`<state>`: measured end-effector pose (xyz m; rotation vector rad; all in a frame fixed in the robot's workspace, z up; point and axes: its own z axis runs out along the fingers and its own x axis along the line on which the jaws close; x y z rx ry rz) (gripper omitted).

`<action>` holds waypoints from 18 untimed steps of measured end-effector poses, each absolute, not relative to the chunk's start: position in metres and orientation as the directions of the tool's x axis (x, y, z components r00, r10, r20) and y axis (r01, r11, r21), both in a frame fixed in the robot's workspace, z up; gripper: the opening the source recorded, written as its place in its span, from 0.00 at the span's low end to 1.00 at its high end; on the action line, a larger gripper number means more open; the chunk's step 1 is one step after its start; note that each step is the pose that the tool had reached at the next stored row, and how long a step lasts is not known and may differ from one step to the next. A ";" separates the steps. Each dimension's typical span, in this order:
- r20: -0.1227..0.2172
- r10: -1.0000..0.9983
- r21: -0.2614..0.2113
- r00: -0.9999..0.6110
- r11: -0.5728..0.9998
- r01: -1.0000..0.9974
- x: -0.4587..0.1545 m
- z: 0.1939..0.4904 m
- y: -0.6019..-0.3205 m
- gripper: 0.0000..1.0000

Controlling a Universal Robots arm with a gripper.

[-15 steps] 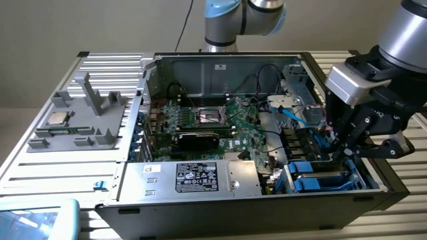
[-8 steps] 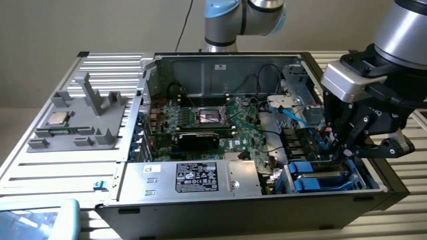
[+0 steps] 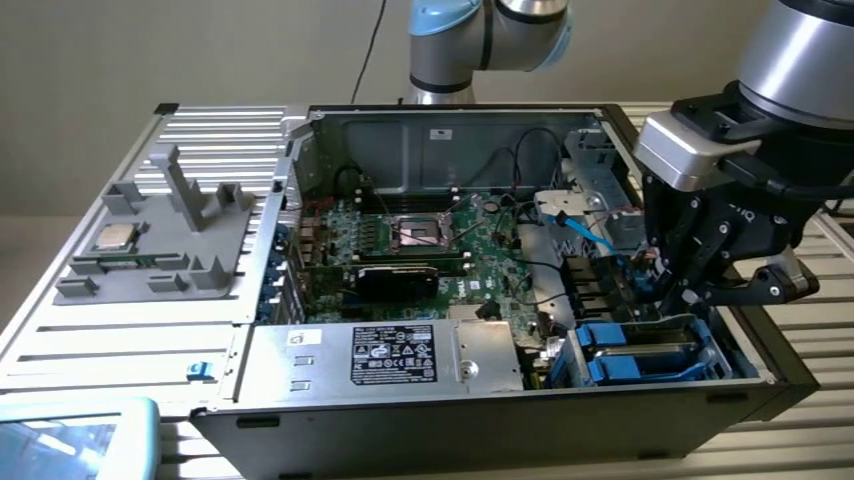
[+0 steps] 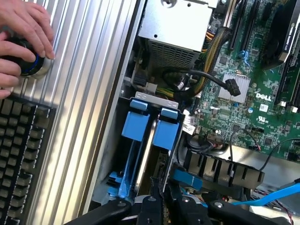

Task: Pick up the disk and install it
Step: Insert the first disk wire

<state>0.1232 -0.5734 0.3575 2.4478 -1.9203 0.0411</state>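
**Disk (image 4: 166, 133) in blue carrier, on edge in the drive bay (image 4: 154, 97) at a corner of the case (image 3: 481, 425); gripper (image 4: 162, 188) low over the bay's end.**

Gripper: shut but for a small gap. Hazards, as judged: carrier may bind or seat skewed if pressed off-line against the bay's thin walls; smooth handles may slip; loose blue cable (image 4: 276, 194) just beside may snag. Materials: carrier of glossy moulded plastic, flat and rectangular; bay of dull folded sheet metal; board (image 4: 262, 93) green, studded with parts; table (image 4: 89, 93) ribbed aluminium. A hand (image 4: 21, 33) rests on a round knob (image 4: 26, 61) beside a black keyboard (image 4: 18, 154).
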 end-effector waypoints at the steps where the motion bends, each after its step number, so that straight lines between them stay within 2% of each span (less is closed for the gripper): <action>1: 0.040 -0.974 0.008 0.224 -0.224 -0.975 0.123 0.357 -0.573 0.16; 10: 0.040 -0.996 0.007 0.076 -0.076 -0.997 0.123 0.356 -0.573 0.16; 18: 0.039 -0.997 0.008 0.065 -0.065 -0.998 0.123 0.356 -0.574 0.16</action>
